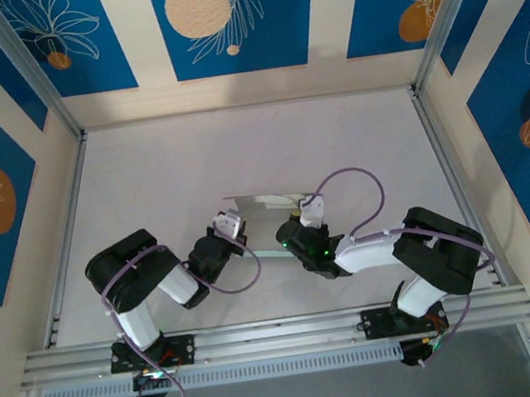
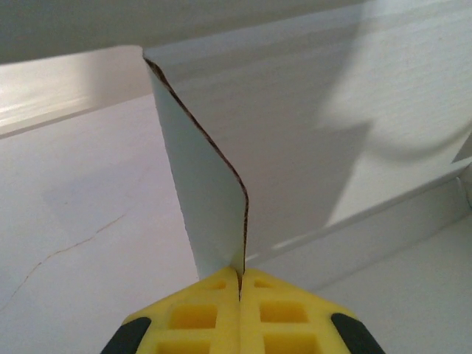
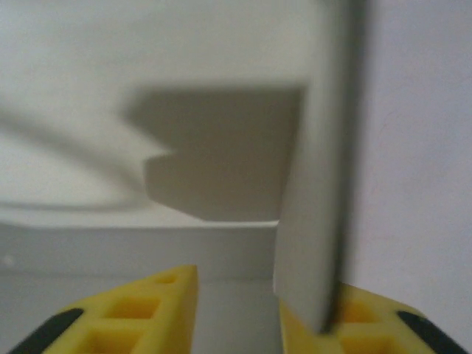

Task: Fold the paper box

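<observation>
I read the paper box (image 1: 264, 205) lying with its long axis left-to-right. Left gripper (image 2: 240, 284) pinches its upright flap; right gripper (image 3: 237, 287) fingers stand apart, a flap against one.

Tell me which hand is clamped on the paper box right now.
The left hand: it is pinched shut on an upright flap of the paper box. The right hand stands open, a flap at one side.

Top view: box (image 1: 263, 201) near edge hidden | right wrist view: flap (image 3: 313, 221) blurred | left fingers (image 2: 199, 317) cut off at bottom
</observation>
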{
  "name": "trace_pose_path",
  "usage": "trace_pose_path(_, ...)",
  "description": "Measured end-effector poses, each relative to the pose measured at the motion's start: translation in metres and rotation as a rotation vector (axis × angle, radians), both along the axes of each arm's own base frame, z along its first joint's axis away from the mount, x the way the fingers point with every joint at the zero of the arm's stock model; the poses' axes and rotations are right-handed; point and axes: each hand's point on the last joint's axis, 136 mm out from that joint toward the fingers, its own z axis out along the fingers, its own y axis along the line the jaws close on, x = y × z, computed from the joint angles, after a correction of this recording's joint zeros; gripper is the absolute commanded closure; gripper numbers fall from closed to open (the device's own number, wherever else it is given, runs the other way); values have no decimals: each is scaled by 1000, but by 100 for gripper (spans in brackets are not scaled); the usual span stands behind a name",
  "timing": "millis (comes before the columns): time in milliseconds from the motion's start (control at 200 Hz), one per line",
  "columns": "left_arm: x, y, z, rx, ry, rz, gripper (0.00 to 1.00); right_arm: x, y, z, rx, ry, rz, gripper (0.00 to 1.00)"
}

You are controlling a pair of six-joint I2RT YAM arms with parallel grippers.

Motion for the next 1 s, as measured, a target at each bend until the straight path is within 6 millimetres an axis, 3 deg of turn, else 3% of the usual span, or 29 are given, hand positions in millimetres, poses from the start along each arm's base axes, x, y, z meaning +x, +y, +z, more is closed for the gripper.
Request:
trace_pose_path(250,-1,-2,-1,45,-23,-15,100,-10,9,8,39,10,100,23)
trace_pose_path(480,-4,-4,-10,87,-21,-33,100,-24,12,26,118,0,199,12)
trace_pose_path(835,-2,-6,-16,120,-23,-31,100,-58,23,40,254,43,431,11)
trace_pose_path(1000,-2,-6,-16,122,-25,-32,100,-85,29,75,349,14,594,19)
